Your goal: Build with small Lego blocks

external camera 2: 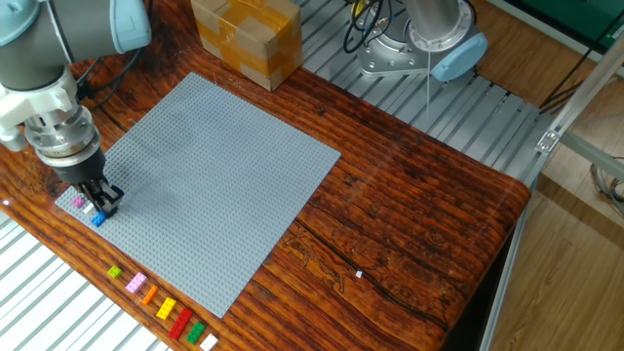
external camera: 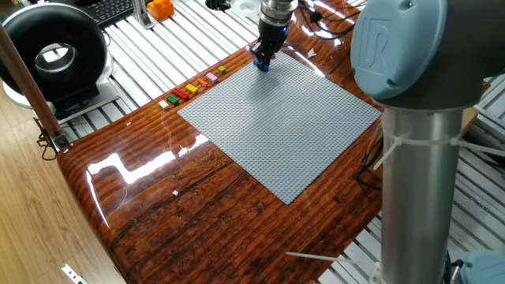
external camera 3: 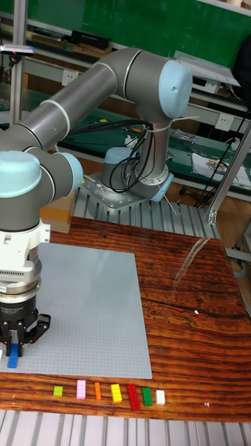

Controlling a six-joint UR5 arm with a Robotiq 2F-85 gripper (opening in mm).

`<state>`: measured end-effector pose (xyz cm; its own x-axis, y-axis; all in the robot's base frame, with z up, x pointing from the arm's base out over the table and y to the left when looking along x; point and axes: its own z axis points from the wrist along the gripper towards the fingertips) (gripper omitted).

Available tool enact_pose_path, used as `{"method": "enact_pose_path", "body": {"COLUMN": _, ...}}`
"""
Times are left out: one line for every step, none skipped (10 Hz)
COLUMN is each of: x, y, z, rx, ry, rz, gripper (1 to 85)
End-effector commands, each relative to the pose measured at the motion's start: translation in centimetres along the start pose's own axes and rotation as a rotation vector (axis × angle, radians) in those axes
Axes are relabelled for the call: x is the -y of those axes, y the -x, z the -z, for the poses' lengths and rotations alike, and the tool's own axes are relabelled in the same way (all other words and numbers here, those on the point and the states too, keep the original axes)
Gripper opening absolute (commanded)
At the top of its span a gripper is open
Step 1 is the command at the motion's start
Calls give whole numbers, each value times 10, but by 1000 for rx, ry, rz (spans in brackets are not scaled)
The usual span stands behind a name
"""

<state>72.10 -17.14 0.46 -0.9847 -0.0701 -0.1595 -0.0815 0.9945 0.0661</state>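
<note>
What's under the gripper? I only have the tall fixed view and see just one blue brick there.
Observer: The other fixed view shows a pink brick and a white brick on the baseplate, right beside the blue brick at the gripper.
Operator: Is the blue one clamped?
Observer: Can't tell. One fixed view only shows it at the fingertips, near the baseplate's corner beyond the lime end of the spare brick row.
Operator: Anything outside my frame?
Observer: A black ring-shaped device sits on the slatted surface off the table, and a chunky orange object lies further along.
</note>
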Motion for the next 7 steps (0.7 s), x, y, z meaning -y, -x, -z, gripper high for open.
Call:
{"method": "enact_pose_path", "body": {"x": 14, "y": -7, "z": 6, "rx": -25, "ry": -29, "rz": 33, "gripper": 253}}
{"method": "enact_pose_path", "body": {"x": 6, "y": -5, "z": 1, "rx": -19, "ry": -29, "rz": 16, "gripper": 290}}
{"method": "enact_pose_path", "body": {"x": 9, "y": -6, "z": 1, "rx": -21, "ry": -36, "rz": 31, "gripper": 373}}
{"method": "enact_pose_path", "body": {"x": 11, "y": -6, "z": 2, "rx": -23, "ry": -37, "rz": 40, "gripper": 427}}
{"method": "enact_pose_path", "body": {"x": 10, "y": -5, "z": 2, "rx": -23, "ry": -36, "rz": 41, "gripper": 463}}
{"method": "enact_pose_path", "body": {"x": 9, "y": -6, "z": 2, "rx": -28, "ry": -35, "rz": 37, "gripper": 467}}
{"method": "enact_pose_path", "body": {"x": 12, "y": -8, "z": 2, "rx": -36, "ry": -47, "rz": 31, "gripper": 463}}
